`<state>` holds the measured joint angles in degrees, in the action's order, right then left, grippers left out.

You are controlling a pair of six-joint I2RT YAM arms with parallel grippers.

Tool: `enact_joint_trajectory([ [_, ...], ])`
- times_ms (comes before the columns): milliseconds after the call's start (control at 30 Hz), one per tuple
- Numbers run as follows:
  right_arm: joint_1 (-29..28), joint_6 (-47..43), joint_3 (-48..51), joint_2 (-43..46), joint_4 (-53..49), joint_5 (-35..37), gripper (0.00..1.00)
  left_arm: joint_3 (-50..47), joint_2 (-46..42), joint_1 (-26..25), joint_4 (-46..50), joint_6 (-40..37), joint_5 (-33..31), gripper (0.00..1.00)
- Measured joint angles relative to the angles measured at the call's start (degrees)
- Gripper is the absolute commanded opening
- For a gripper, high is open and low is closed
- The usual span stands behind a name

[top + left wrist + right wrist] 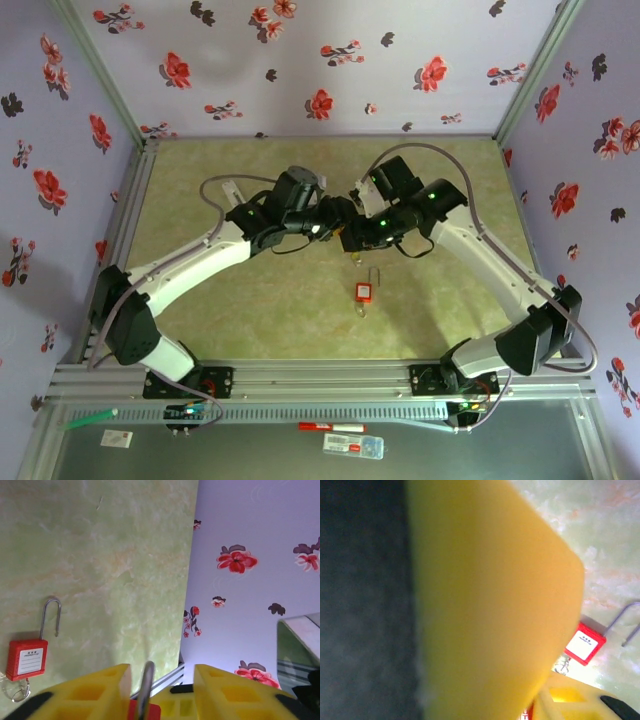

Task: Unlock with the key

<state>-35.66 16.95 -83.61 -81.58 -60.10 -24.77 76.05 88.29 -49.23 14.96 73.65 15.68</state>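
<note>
- Between my fingers, at the bottom middle of the left wrist view, stands the padlock (147,685). Its steel loop points straight up the frame and its red body sits low at the edge.
- Its long axis runs along my fingers, loop outward. I judge the keyhole end faces back toward my wrist, where I cannot see it.
- My left gripper (161,672) has a yellow finger on each side of the loop, with a gap on both sides. Whether the fingers already pinch the red body below, I cannot tell.
- My right gripper (355,235) meets the left one at the centre of the top view. Its own camera is blocked by a blurred yellow finger, so I cannot tell its hold.
- A second padlock (364,291) lies flat on the table (200,300), just below where my arms meet. Its loop points up the frame and a key ring (17,692) lies at its foot.
- Both hands are at the raised padlock. I judge the key must come in from the body end, along that same axis.
</note>
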Motion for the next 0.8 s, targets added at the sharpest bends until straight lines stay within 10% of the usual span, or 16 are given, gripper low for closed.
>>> enact_joint_trajectory([
  [433, 0.04, -1.53, -2.4, -2.23, -4.15, 1.25, 0.02, -3.96, 0.26, 0.09, -2.47, 2.34, 0.68, 0.0],
  [800, 6.01, 7.58, 1.44, 0.26, 6.12, -8.15, 0.63, -8.17, -2.45, 2.49, -9.92, 2.25, -0.87, 0.0],
])
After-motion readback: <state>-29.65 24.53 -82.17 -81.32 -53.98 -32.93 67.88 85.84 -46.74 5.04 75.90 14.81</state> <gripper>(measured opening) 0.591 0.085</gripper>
